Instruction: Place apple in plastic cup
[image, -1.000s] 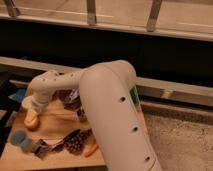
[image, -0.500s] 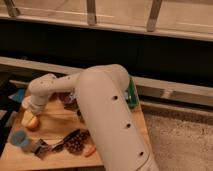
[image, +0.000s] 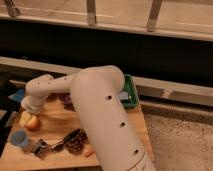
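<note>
The apple (image: 32, 121), small, yellow-orange with a reddish blush, lies on the wooden table (image: 55, 125) at the left. My gripper (image: 28, 114) comes down from the white wrist right over the apple, at or on its top; the hold itself is hidden. The light-blue plastic cup (image: 20, 139) stands upright on the table just in front and to the left of the apple, a short way from it. My large white arm (image: 100, 115) covers the middle of the view.
A dark brown round object (image: 76, 143) and an orange carrot (image: 89, 151) lie near the front of the table. A small metallic thing (image: 41, 148) sits beside the cup. A green basket (image: 131, 94) stands behind the arm. A dark counter wall runs along the back.
The arm's elbow has swung a little to the left and the wrist has settled lower over the apple. The apple and the cup stay where they were.
</note>
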